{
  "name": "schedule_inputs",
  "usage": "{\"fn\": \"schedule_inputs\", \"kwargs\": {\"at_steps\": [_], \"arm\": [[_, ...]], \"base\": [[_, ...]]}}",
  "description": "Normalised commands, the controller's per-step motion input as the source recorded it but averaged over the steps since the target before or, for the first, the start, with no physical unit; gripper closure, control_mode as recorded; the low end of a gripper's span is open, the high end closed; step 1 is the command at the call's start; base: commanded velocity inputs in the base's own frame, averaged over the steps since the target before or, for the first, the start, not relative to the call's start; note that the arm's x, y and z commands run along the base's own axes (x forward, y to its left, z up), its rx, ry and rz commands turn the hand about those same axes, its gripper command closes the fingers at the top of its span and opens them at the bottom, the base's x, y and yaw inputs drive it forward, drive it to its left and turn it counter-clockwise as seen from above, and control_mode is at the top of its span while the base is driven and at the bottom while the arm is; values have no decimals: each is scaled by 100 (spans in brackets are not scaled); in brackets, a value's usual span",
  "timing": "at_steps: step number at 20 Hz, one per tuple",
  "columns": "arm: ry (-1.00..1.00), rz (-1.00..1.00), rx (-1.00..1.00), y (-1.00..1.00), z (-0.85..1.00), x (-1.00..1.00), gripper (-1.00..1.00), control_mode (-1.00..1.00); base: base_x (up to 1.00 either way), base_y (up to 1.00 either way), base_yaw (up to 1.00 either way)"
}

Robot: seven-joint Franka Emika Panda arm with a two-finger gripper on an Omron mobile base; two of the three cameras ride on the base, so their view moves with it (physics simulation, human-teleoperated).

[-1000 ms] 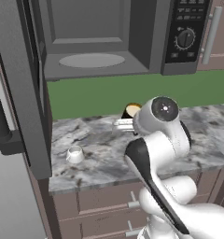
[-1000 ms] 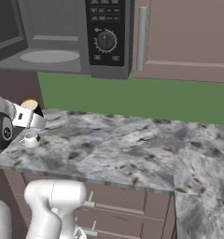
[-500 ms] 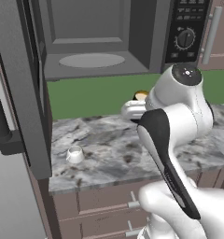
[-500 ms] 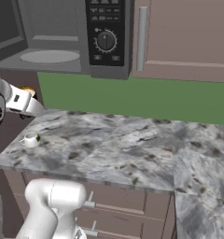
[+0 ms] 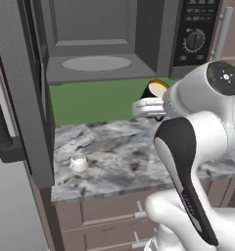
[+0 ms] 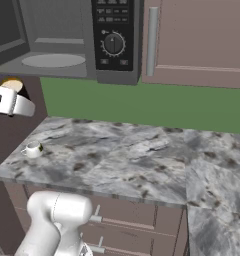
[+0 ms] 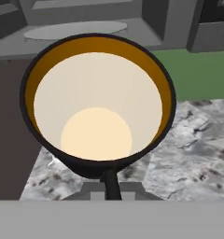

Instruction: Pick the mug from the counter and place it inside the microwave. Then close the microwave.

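Observation:
The black mug [image 5: 156, 88] with its tan-orange inside hangs in the air above the marbled counter [image 5: 114, 157], tilted, just below the front right edge of the open microwave [image 5: 105, 44]. My gripper [image 5: 150, 105] is shut on the mug. From the right side, the mug [image 6: 14, 84] shows behind and above the gripper's fingers, left of the microwave's dial panel [image 6: 113, 44]. In the hand view the mug's mouth [image 7: 97, 102] is close before the gripper [image 7: 110, 179], with the grey turntable [image 7: 76, 29] beyond it.
The microwave door [image 5: 19, 98] stands swung open at the left, reaching out over the counter's edge. A small white cup [image 5: 79, 162] sits on the counter near it. A brown cabinet with a bar handle [image 6: 152, 34] is right of the microwave. Drawers [image 6: 137, 220] lie below.
The gripper has carried the mug up off the counter, steadily higher toward the level of the microwave opening. The white cup has stayed where it was.

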Motion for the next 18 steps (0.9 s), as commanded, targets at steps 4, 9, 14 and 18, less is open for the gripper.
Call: {"fn": "schedule_inputs", "kwargs": {"at_steps": [4, 9, 14, 18], "arm": [[-4, 9, 0, 0, 33, -1, 100, -100], [0, 11, 0, 17, 35, 8, 100, -100], [0, 7, -3, 34, 40, 41, 100, -100], [0, 0, -10, 25, 30, 62, 100, -100]], "base": [[0, 0, 0], [0, 0, 0], [0, 0, 0], [0, 0, 0]]}}
